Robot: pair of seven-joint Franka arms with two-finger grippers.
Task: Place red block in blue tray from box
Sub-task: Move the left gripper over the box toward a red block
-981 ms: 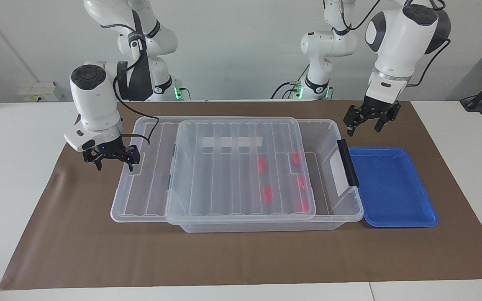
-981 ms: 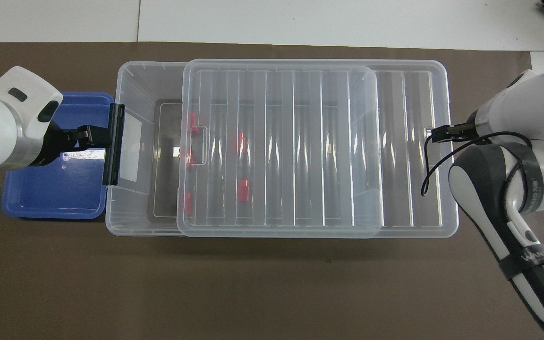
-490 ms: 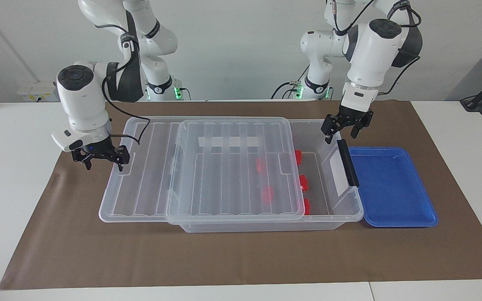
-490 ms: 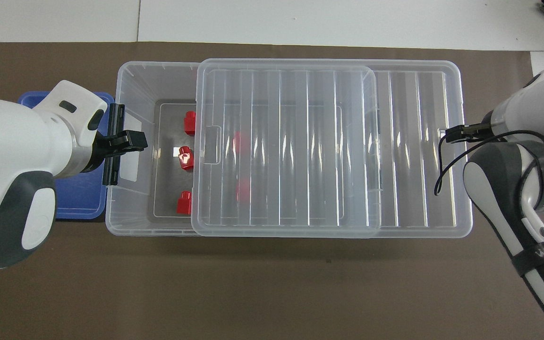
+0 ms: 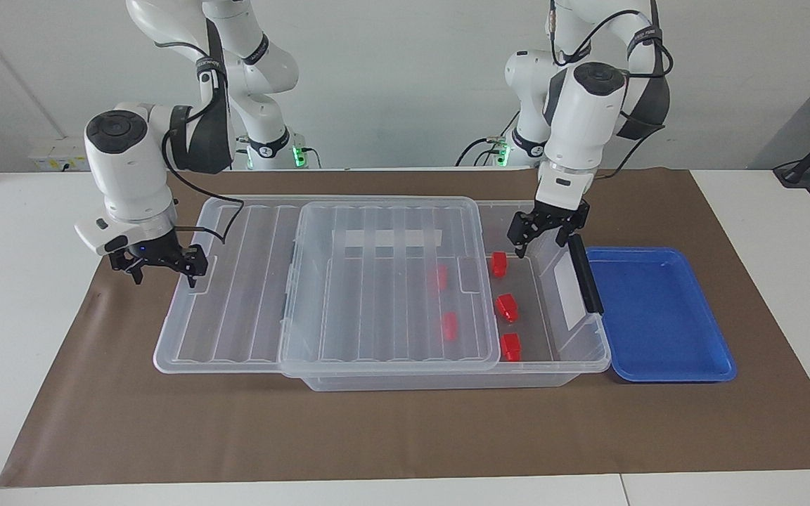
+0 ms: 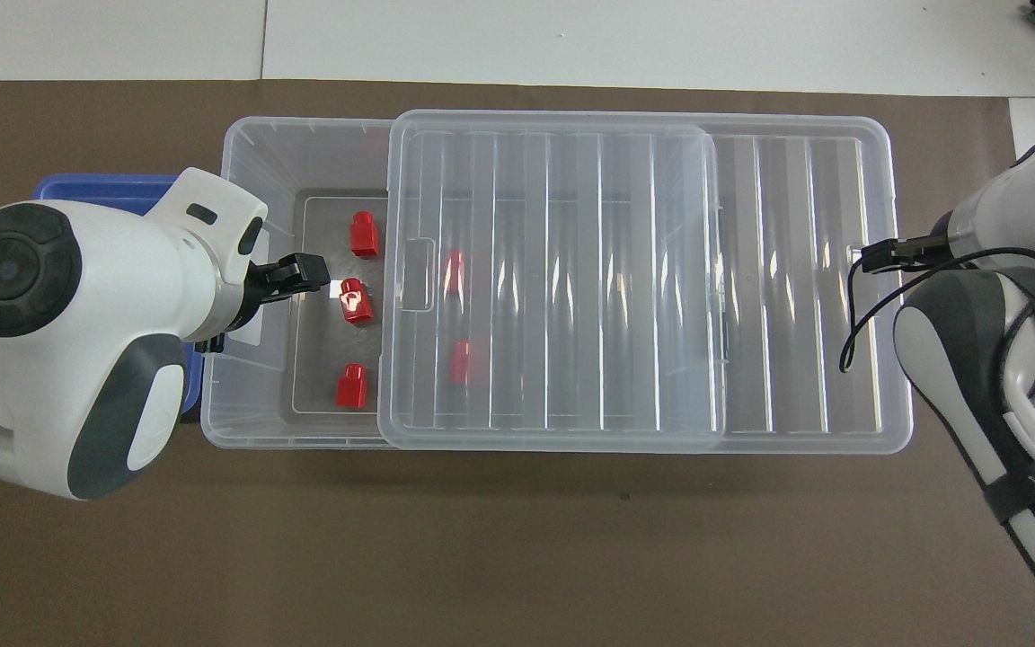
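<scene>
The clear box stands on the mat, its ribbed lid slid toward the right arm's end. Three red blocks lie uncovered in the box's open end, and two more show through the lid. My left gripper is open, in the air over the open end, on the tray side of the uncovered blocks. My right gripper is open, with one finger at the lid's end notch. The blue tray sits beside the box at the left arm's end.
A brown mat covers the white table under everything. A black clip stands on the box's end wall next to the tray. In the overhead view my left arm hides most of the tray.
The lid slid toward the right arm's end along with my right gripper, uncovering three red blocks. My left gripper moved from beside the tray to over the box's open end and came lower.
</scene>
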